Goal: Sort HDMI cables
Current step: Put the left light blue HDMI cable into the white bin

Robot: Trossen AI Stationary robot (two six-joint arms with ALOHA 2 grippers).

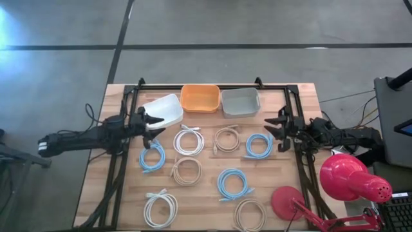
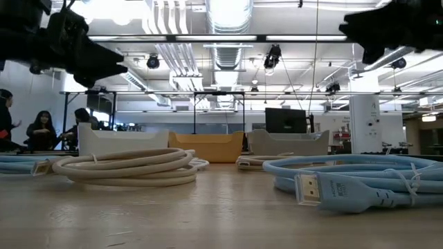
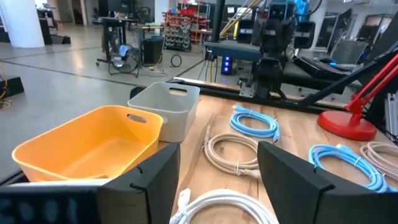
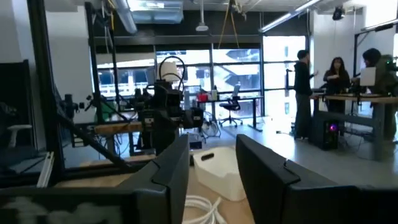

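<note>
While eight coiled HDMI cables (image 1: 188, 141) lie loose mid-table: left gripper (image 1: 154, 125) beside white bin (image 1: 164, 109), fingers apart, empty; right gripper (image 1: 278, 131) near blue coil (image 1: 259, 145), likewise apart; farther back, orange bin (image 1: 199, 98), grey bin (image 1: 240, 102)

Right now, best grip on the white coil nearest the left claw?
Take the white coil by one side of its loop, coming straight down from above. It lies flat on the table, so the strands bunch into a thin ring: one finger can drop into the open centre, the other outside. Its connector ends stick out toward the bins, so avoid that side. The left claw is open beside it.
</note>
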